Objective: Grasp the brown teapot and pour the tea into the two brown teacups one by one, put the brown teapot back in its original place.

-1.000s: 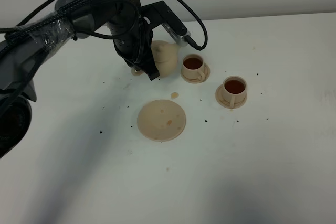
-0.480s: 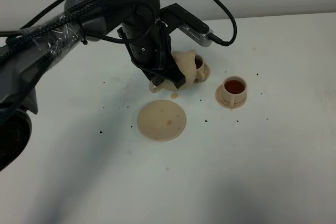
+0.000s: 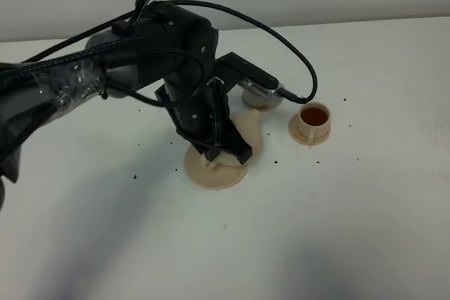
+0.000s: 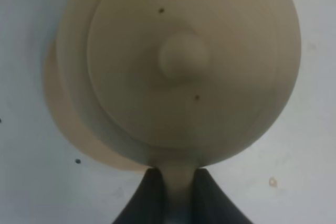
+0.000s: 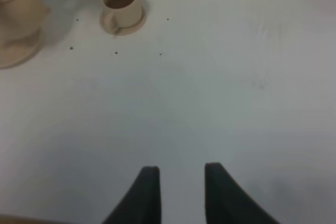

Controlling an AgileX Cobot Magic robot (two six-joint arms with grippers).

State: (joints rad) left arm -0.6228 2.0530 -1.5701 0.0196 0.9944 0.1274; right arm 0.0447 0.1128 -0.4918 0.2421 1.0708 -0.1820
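White tabletop fills the high view, speckled with dark crumbs. The left gripper [image 3: 223, 147] holds the teapot [image 3: 245, 135] directly over the saucer [image 3: 211, 173], with the arm covering most of both. One teacup [image 3: 313, 121], full of tea, stands well beyond the gripper's far side; the other teacup [image 3: 261, 96] is almost wholly hidden behind the wrist.

From the left wrist, the fingers [image 4: 152, 192] are clenched on the teapot's handle [image 4: 178, 190], and the lid knob [image 4: 181, 56] sits just ahead of them. The pot looks rigid, glazed and probably slippery and breakable; held by the handle alone it may swing, so the handle loop is the right hold. Whether its base already touches the saucer [image 4: 65, 124] I cannot tell.

From the right wrist, the right gripper [image 5: 176, 190] hangs empty with its jaws apart, far from the teapot [image 5: 18, 6] and the nearer teacup [image 5: 122, 6].
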